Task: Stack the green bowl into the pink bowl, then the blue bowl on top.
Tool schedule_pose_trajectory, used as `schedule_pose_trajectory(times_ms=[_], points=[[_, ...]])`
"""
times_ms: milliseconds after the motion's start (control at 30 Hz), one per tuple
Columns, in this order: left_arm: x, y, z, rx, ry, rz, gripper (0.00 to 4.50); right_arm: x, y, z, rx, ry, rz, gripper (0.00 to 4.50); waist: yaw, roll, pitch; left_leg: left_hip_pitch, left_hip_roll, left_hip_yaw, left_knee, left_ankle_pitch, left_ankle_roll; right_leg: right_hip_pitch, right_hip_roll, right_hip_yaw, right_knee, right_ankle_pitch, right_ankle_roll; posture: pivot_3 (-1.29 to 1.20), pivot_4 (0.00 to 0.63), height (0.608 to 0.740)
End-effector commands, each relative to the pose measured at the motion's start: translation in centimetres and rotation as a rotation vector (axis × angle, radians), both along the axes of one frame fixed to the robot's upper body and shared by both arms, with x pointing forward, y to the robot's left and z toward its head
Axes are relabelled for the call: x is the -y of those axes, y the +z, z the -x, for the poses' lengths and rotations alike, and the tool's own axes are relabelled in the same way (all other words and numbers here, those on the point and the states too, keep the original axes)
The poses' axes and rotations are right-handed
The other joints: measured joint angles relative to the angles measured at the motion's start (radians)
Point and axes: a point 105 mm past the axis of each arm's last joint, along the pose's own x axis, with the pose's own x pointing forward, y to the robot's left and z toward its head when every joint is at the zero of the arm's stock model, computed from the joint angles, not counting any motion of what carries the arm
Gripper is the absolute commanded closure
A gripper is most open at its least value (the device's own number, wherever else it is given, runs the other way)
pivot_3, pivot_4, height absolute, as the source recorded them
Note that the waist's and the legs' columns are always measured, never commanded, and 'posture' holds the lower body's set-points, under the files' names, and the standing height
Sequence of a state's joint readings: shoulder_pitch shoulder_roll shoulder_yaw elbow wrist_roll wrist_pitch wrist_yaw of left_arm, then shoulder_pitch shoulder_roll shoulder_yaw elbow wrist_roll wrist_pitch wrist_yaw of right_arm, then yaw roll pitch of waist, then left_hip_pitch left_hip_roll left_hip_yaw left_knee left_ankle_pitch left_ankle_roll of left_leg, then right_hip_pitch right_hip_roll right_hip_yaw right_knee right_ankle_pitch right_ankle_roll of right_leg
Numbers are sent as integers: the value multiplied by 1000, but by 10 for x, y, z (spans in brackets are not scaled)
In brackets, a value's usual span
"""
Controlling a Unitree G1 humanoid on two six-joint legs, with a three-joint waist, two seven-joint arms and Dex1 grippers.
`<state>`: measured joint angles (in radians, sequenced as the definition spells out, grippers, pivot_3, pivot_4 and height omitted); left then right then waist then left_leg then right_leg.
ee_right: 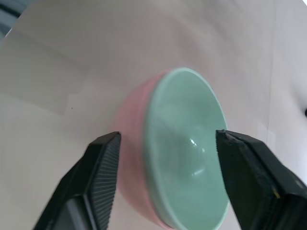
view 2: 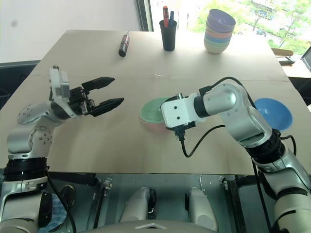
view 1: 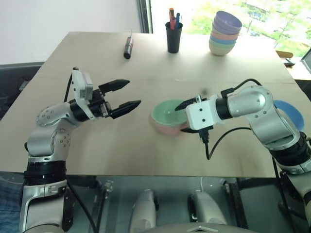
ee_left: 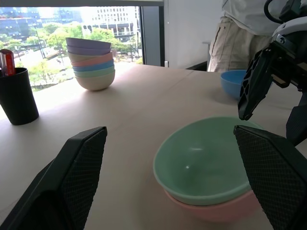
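The right hand (view 1: 187,116) hangs just beside the green bowl (view 1: 168,112), its two black fingers (ee_right: 98,177) spread apart and empty, angled down toward the bowl from the bent right arm that reaches in from the side. The green bowl sits nested inside the pink bowl (view 1: 165,128), a little tilted, with the pink rim showing beneath it. On the other side of this pair, the left hand (view 1: 122,95) is held above the surface (view 1: 97,141), pointing roughly level toward the bowls, its fingers wide apart and holding nothing. The blue bowl (view 2: 273,113) stands alone on the surface, well apart from the green bowl, beyond the right arm. Farther back from the green bowl stand a black cup (view 1: 174,37) holding pens, a stack of pastel bowls (view 1: 225,33), and a dark pen-like tool (view 1: 128,47) lying flat. The surface is pale wood, set before a bright window (view 1: 218,9). In the left wrist view a person (ee_left: 240,33) in light clothes stands behind the surface.
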<state>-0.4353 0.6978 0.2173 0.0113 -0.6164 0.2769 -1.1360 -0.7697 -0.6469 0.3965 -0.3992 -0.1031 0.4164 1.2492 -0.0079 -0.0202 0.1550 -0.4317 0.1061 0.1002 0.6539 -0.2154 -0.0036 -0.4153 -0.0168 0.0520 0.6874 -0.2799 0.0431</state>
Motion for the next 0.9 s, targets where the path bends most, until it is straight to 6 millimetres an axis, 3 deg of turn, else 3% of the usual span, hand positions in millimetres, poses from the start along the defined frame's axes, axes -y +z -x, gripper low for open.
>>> schedule_pose_trajectory(times_ms=[33, 233, 433, 733, 900], points=[[13, 10, 3, 43, -62, 2, 0, 28, 14, -3, 7, -153, -80, 1295, 6, 0, 0, 0, 0, 0, 0, 0, 0, 0, 0, 0, 0, 0, 0, 0, 150, 740], [38, 11, -1, 41, -169, 47, 0, 101, 25, -23, 39, -561, -186, 1295, 12, -1, 0, 0, 0, 0, 1, 0, 0, 0, 0, 0, 0, 0, 0, 0, 150, 740], [62, 14, -11, 46, -273, 65, 0, 159, 20, -22, 55, -879, -259, 1295, 20, -1, 0, 0, -1, -1, 1, 0, 0, 0, 0, 0, -1, 0, 0, 0, 150, 740], [89, 15, -17, 67, -385, 65, 0, 216, 9, -19, 71, -1204, -359, 1295, 16, -1, 0, 0, -1, -2, 0, 0, 0, 1, 0, 1, -1, 0, 1, 0, 150, 740], [94, 14, -18, 69, -411, 62, 0, 222, -18, -19, -22, -1270, -392, 1295, 14, -1, 0, 0, -1, -2, 0, 0, 0, 2, 0, 0, -2, 0, 1, 0, 150, 740]])
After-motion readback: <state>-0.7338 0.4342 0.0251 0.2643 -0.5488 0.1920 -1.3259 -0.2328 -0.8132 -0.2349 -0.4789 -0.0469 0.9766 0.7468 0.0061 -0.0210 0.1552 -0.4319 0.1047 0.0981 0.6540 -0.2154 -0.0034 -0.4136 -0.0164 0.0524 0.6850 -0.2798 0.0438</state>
